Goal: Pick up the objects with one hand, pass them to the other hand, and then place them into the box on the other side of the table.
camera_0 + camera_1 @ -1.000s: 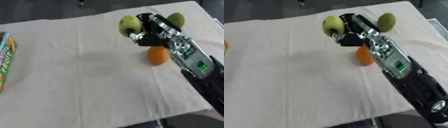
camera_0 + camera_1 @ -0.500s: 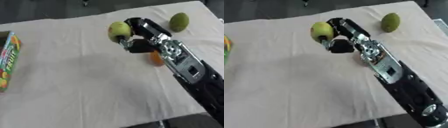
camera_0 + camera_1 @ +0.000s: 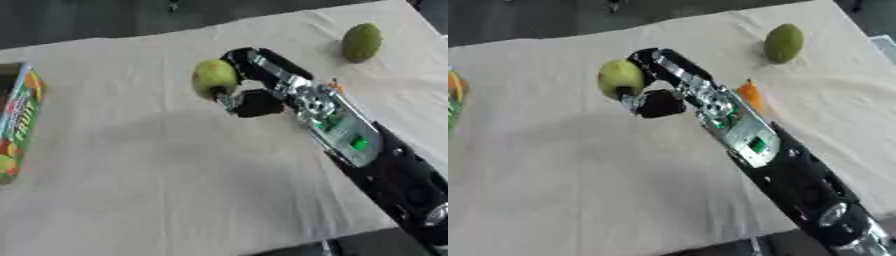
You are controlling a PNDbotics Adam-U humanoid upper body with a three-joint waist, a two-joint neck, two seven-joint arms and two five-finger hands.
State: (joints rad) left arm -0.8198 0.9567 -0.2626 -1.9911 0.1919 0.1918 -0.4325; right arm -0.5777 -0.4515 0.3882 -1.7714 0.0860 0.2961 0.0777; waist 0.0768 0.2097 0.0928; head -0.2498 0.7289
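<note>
Our right hand (image 3: 249,92) has its fingers curled round a yellow-green pear-like fruit (image 3: 213,76), apparently lifted above the cream cloth-covered table (image 3: 131,165). For the handover, we should present it clear of the fingers.

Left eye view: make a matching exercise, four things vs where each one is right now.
Things:
1. green fruit in hand
2. second green fruit
3. orange fruit
4. box

Places:
A. at the table's left edge
B. partly hidden behind the right arm
C. lying on the cloth, far right corner
D. held in the right hand, above the cloth

Pairs: 1-D, 2-C, 3-B, 4-A
</note>
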